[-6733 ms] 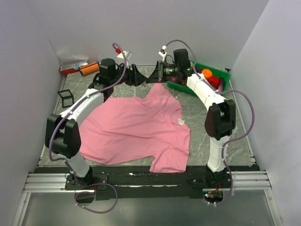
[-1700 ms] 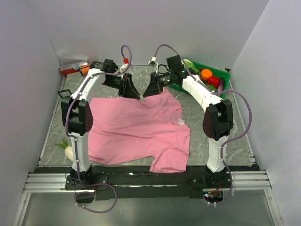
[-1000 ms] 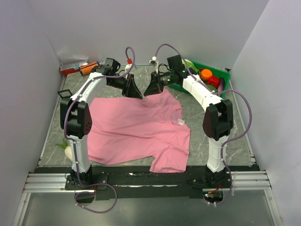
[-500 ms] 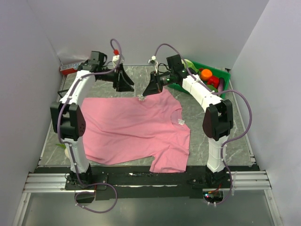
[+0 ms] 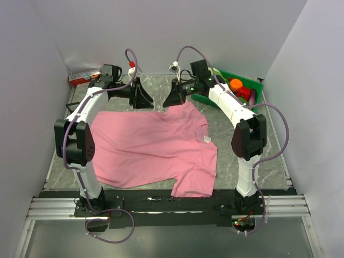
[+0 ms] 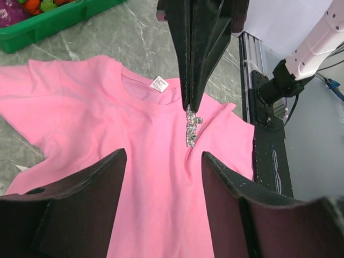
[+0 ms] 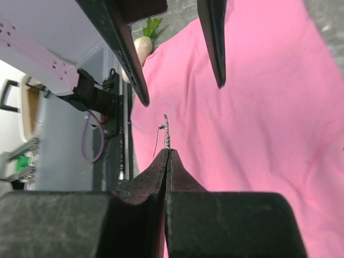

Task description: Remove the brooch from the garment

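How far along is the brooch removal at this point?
Done, it seems: the brooch hangs clear of the flat pink T-shirt. In hand: the right gripper is shut on it; the left gripper is open, holding nothing. Left: only setting the brooch down, if required.

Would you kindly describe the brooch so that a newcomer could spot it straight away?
Find the pink T-shirt spread on the table, then the right gripper by its far edge. The brooch hangs from that gripper's shut fingertips: a tiny, glittering silver piece pinched there, unlike the flat white neck label at the collar.
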You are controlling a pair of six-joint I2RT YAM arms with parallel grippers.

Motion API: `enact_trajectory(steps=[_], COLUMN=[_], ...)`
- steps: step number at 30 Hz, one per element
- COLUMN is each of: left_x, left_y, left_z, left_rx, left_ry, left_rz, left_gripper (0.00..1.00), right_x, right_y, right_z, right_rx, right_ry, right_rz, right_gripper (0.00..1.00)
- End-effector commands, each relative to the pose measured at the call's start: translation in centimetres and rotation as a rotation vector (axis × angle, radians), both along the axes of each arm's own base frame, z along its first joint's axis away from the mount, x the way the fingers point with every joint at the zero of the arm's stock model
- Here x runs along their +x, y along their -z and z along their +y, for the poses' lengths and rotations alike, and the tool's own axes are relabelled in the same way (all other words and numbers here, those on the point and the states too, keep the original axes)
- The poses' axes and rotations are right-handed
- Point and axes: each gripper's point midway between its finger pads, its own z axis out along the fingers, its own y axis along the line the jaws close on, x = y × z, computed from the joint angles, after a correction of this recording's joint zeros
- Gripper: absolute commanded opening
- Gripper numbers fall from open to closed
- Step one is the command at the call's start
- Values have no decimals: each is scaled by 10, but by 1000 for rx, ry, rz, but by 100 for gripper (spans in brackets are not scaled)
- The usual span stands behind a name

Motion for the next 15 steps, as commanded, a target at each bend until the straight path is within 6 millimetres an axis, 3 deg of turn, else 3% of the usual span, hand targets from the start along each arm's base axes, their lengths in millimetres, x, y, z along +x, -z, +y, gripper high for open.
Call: enact_trajectory(steps=[1,5,6,8,9,11,12,13,15], left_x=[-9,-15,-16,-18,-18,-16,-16,-16,-15], left_y=[-14,-7,-6,-3,-2,-1,1,1,1], left_z=[-3,-1,0,1,2,3,4,4,5], left_rx=[-11,14,20,34,38,55,61,65,71], left_ry=[38,52,52,55,53,44,40,36,29], left_rz=[-84,-103,-109,-121,-124,-146,-148,-155,-170], left_gripper=[63,63,63,63,63,63,63,63,63], right_x=[-8,-13,-13,-14,-17,-19,-24,-28,-31], right_y=[-46,-58,-46,-60,-42,-54,-39,-46,-42], right_z=[7,9,11,10,11,10,10,8,9], right_rx=[26,-49,-106,-121,-168,-171,-198,-191,-199], right_ry=[-46,-79,-66,-53,-57,-48,-56,-55,-58], right_rz=[-214,-514,-552,-727,-750,-892,-897,-939,-953], right_gripper=[0,0,0,0,0,0,0,0,0])
